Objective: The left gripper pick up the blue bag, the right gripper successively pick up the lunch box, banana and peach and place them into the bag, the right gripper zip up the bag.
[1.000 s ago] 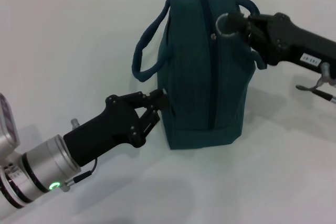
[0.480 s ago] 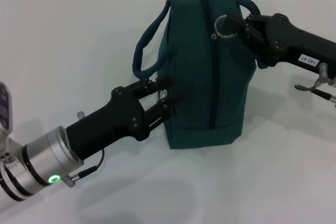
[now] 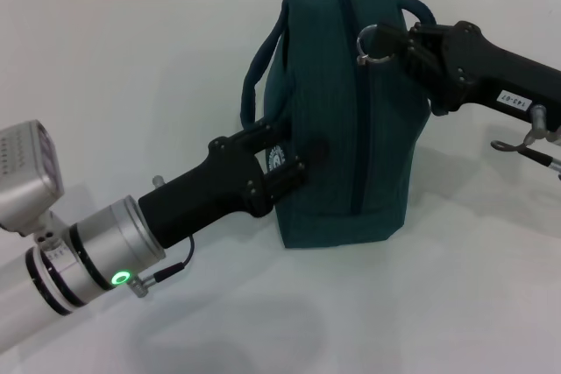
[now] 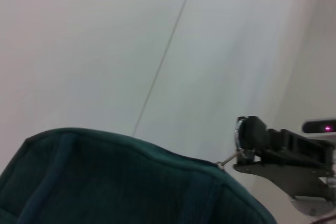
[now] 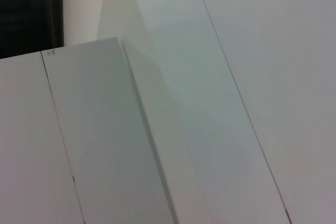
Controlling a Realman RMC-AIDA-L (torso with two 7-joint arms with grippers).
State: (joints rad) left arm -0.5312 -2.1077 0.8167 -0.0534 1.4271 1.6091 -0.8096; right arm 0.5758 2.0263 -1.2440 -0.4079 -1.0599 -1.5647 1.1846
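head view: the blue bag (image 3: 346, 111) stands upright on the white table (image 3: 131, 67), and i place everything from it. my left gripper (image 3: 294, 157) is pressed against the bag's left side, low down, by the small white logo; its two fingers sit spread against the fabric with nothing pinched between them, so i log it as opening and still moving, not gripping. my right gripper (image 3: 399, 41) is at the bag's top right, closed on the silver ring zip pull (image 3: 369, 45). the zip seam down the bag's near face looks closed along the length i can see. lunch box, banana and peach are not visible anywhere around the bag; i judge they are inside, though no view shows the interior.

left wrist view: the bag's top edge (image 4: 131, 182) fills the lower part, and beyond it the right gripper (image 4: 251, 137) has the ring pull (image 4: 239, 134) at its tip, just over the bag's top edge.

right wrist view: only pale wall panels; no bag, no fingers.

status: packing appears done, zipping is in hand and near or at its end. left to do, as i judge it: finish the last of the zip travel if any, then let go of the pull.
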